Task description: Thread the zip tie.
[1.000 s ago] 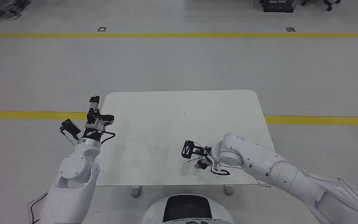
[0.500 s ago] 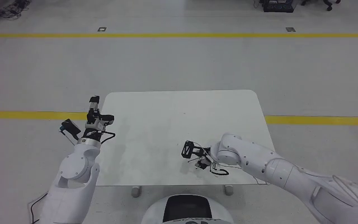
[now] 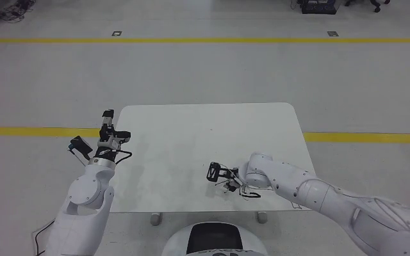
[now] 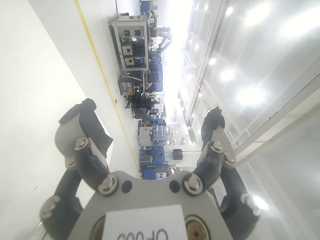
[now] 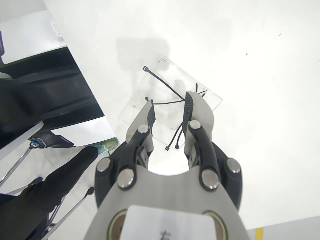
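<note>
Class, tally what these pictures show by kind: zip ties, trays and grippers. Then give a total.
Black zip ties: 4, counted by their heads
Clear tray: 1
Grippers: 2, the left gripper and the right gripper
Total: 7

white table [image 3: 205, 128], clear tray [image 5: 175, 72] on it
</note>
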Robot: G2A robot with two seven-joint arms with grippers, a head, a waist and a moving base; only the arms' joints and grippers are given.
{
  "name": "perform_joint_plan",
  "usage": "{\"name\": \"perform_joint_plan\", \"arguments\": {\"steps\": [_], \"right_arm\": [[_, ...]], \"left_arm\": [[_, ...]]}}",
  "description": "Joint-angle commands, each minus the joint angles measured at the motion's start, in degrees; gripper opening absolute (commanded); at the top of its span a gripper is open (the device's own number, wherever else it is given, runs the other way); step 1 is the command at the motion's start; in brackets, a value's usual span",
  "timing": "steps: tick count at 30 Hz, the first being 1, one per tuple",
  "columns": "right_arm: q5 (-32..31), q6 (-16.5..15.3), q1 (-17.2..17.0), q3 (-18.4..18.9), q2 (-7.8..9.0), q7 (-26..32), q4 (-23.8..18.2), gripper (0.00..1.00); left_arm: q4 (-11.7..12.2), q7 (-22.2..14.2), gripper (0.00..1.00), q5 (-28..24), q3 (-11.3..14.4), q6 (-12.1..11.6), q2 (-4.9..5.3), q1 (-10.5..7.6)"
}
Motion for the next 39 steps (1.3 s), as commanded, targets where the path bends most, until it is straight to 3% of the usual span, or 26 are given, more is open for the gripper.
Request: {"name": "perform_joint_plan", "arguments": {"steps": [1, 16, 21, 39], "right_arm": [[-0.85, 0.0, -0.06, 0.0, -0.29, -0.22, 0.32, 0.27], [-3.67, 0.0, -0.59, 0.0, -2.67, -1.73, 3.17, 0.22], [-3.74, 0.0, -0.71, 0.0, -3.24, -2.12, 4.0, 0.15], [-3.55, 0.0, -0.89, 0.0, -4.57, -2.07, 5.86, 0.14]], "left_arm": [[0.0, 0.0, 1.0, 0.0, 0.0, 0.0, 0.0, 0.0], [0.0, 0.0, 1.0, 0.0, 0.0, 0.0, 0.0, 0.0], [0.0, 0.0, 1.0, 0.0, 0.0, 0.0, 0.0, 0.0], [0.0, 0.0, 1.0, 0.0, 0.0, 0.0, 0.0, 0.0]]}}
